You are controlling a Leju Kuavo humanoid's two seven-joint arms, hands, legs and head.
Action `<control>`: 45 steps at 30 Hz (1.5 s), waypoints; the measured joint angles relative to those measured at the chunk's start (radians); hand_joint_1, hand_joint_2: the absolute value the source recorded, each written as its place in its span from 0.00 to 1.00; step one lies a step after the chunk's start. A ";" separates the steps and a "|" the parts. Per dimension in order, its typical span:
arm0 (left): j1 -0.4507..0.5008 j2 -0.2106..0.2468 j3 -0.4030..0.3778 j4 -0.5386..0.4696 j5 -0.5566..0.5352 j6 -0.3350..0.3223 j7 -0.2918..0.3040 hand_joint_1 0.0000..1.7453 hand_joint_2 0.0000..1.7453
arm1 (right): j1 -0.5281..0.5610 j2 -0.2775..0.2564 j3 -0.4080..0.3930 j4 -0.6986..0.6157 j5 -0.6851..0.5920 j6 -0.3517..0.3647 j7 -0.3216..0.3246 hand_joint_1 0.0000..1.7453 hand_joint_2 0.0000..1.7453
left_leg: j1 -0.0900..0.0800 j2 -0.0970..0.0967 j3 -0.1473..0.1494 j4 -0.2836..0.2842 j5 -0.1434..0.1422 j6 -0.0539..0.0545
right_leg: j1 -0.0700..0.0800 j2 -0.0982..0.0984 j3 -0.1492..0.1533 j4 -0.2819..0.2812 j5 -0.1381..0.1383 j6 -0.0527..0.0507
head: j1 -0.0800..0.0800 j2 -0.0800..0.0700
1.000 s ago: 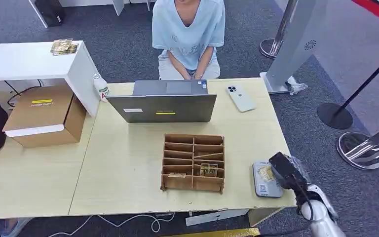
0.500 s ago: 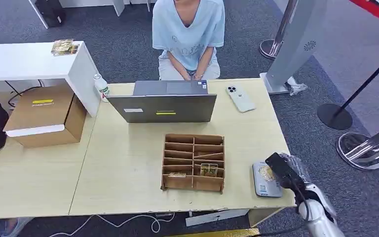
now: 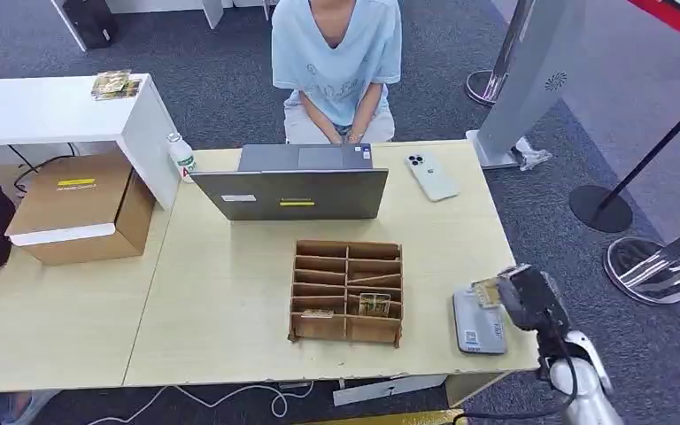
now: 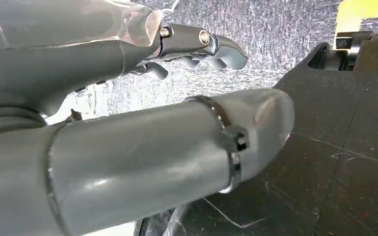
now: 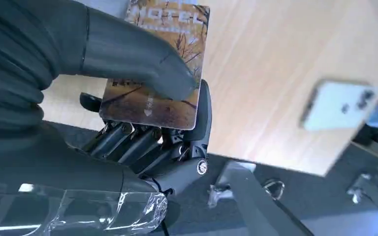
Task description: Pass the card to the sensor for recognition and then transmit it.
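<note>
My right hand (image 3: 527, 297) hovers at the table's right front corner, just above the right edge of the grey card sensor (image 3: 478, 324). It pinches a golden hotel card (image 3: 487, 289) between thumb and fingers. The right wrist view shows the card (image 5: 162, 59) pressed flat against the dark fingers (image 5: 142, 142) by the thumb (image 5: 128, 54). In the left wrist view my left hand (image 4: 177, 44) hangs over grey carpet, fingers open with nothing in them. A person in a light blue shirt (image 3: 336, 53) sits behind the table.
A brown wooden card organiser (image 3: 347, 290) with a few cards in its slots stands left of the sensor. Behind it are a laptop (image 3: 297, 186) and a white phone (image 3: 430, 175). A cardboard box (image 3: 80, 205) sits far left, with a bottle (image 3: 180, 156) nearby.
My right hand has lifted off the sensor and turned, moving slightly right; the card now sticks out toward the sensor instead of lying over it.
</note>
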 joint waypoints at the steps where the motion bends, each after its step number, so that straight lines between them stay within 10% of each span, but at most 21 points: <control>1: 0.000 0.000 0.000 0.000 0.000 0.000 0.000 0.00 0.00 | 0.001 0.006 -0.008 -0.010 -0.021 -0.013 -0.019 1.00 1.00 | 0.000 0.000 0.000 0.000 0.000 0.000 | 0.000 0.000 0.000 0.000 0.000 0.000 | 0.000 0.000; 10: -0.001 -0.002 -0.004 0.000 0.000 -0.001 -0.003 0.00 0.00 | 0.017 0.043 -0.036 -0.095 -0.033 -0.173 -0.133 1.00 1.00 | 0.000 0.000 0.000 0.000 0.000 0.000 | 0.000 0.000 0.000 0.000 0.000 0.000 | 0.000 0.000; 14: -0.003 -0.003 -0.016 0.000 0.000 -0.004 -0.012 0.00 0.00 | 0.021 0.050 -0.027 -0.130 0.235 -0.408 -0.161 1.00 1.00 | 0.000 0.000 0.000 0.000 0.000 0.000 | 0.000 0.000 0.000 0.000 0.000 0.000 | 0.000 0.000; 19: -0.005 -0.006 -0.023 0.000 0.000 -0.006 -0.015 0.00 0.00 | 0.029 0.055 -0.017 -0.158 0.369 -0.505 -0.164 1.00 1.00 | 0.000 0.000 0.000 0.000 0.000 0.000 | 0.000 0.000 0.000 0.000 0.000 0.000 | 0.000 0.000; 26: -0.013 -0.010 -0.050 0.000 0.000 -0.011 -0.027 0.00 0.00 | 0.012 0.119 0.004 -0.254 0.990 -0.617 -0.182 1.00 1.00 | 0.000 0.001 0.000 0.000 0.001 -0.001 | 0.000 0.001 0.000 0.001 0.000 0.000 | 0.000 0.000; 30: -0.016 -0.012 -0.066 0.000 0.000 -0.016 -0.036 0.00 0.00 | -0.052 0.111 0.060 -0.291 1.195 -0.618 -0.024 1.00 1.00 | 0.000 0.002 0.000 0.000 0.001 -0.001 | 0.000 0.002 0.000 0.001 0.001 -0.001 | 0.000 0.000; 39: -0.018 -0.012 -0.095 0.000 0.000 -0.018 -0.054 0.00 0.00 | -0.330 -0.091 0.373 -0.225 1.237 -0.614 0.328 1.00 1.00 | -0.002 0.003 -0.001 0.000 0.004 0.001 | -0.002 0.003 -0.001 0.001 0.004 0.001 | 0.000 0.000; 45: -0.018 -0.016 -0.102 0.000 0.000 -0.015 -0.063 0.00 0.00 | -0.515 -0.074 0.469 -0.089 1.236 -0.590 0.219 1.00 1.00 | -0.001 0.001 -0.002 0.000 0.006 0.000 | -0.001 0.001 -0.002 0.002 0.005 0.001 | 0.000 0.000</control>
